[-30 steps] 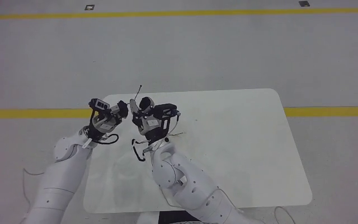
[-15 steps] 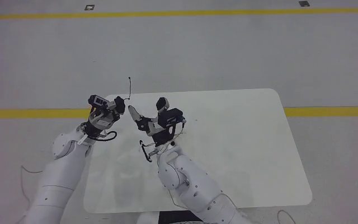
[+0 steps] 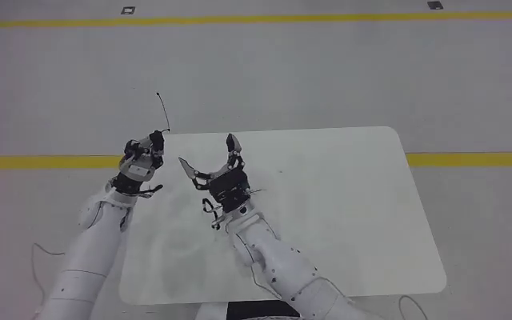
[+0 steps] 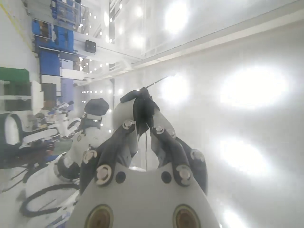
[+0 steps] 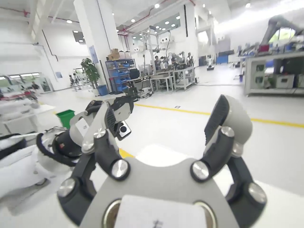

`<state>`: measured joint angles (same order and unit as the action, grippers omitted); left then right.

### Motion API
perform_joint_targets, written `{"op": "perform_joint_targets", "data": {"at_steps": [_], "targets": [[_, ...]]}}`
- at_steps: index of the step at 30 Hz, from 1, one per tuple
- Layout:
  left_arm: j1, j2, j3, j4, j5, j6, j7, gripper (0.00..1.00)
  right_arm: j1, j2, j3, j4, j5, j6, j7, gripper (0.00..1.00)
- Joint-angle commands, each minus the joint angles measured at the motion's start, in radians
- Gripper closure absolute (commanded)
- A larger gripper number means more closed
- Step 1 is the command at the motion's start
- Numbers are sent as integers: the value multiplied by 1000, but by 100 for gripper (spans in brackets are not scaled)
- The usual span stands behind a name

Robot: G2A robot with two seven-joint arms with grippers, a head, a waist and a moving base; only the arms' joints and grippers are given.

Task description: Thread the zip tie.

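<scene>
The left jaws were closed on the zip tie (image 3: 163, 112), pinching it right at their tips. Its thin tail stood out well beyond the tips, and a fine dark strand ran back between the jaws toward the palm. The right jaws were spread wide with nothing between them, just beside the left jaws and clear of the tie. The surface (image 3: 336, 208) lay below the right jaws, and its edge sat roughly under the left ones. The tie's head was too small to pick out, so I could not tell whether the tail had been fed through.

The main risk seemed to be the long free tail. With so much unsupported length past the left jaws, it would probably sway or bend, and its tip could miss a small opening. A tip-only pinch on so thin a strap might also let it twist or slide. If the right jaws closed slightly off line, they could knock the tail aside instead of catching it. A tie dropped from the left jaws might fall past the surface's edge to the floor.
</scene>
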<state>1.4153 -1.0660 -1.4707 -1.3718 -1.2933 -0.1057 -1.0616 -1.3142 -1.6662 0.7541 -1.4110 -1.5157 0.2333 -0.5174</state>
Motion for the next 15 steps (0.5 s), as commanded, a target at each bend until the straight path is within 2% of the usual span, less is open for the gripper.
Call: {"op": "perform_joint_targets", "data": {"at_steps": [1,4,5,13,15], "targets": [[9,-1,-1,-1,-19,22,-10,100,14,-2,-6,20,-44,21,-18,0],[17,-4,2,-13,-34,41,-22,100,61,-4,-33,77,-54,59,-71,0],[16,-4,1,-21,-24,34,-28,100,78,-5,-48,102,-54,70,-80,0],[16,-4,1,-21,-24,34,-28,100,78,-5,-48,102,-54,70,-80,0],[22,-7,12,-31,-24,41,7,100,89,-2,-58,109,-54,61,-66,0]]}}
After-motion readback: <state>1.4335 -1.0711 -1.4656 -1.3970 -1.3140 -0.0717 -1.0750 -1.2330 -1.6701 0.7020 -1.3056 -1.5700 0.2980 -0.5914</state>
